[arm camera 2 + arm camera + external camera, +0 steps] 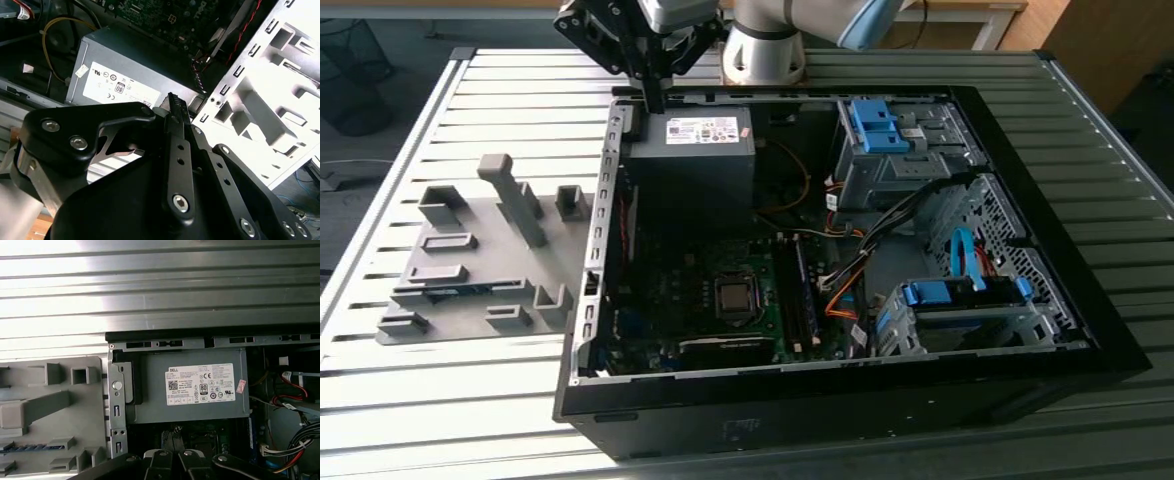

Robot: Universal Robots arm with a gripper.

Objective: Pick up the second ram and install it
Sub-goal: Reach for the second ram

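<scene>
The second ram (454, 291) is a thin blue-green stick lying in a slot of the grey holder tray (487, 215) at the exterior view's left, beside the open computer case (854, 250). The first wrist view shows the stick (30, 446) as a blue strip in the tray (50, 375). My gripper (648, 98) hangs over the case's back corner on the tray's side, right by the power supply (694, 150) and well away from the ram. Its fingers come together to a narrow tip (175, 102) with nothing visible between them.
A dark memory stick (798, 295) stands in a motherboard slot inside the case. Cables (854, 270) and blue drive bays (961, 300) crowd the case's far side. The tray has one tall upright grey post (520, 200). Everything rests on a ribbed metal table (454, 400).
</scene>
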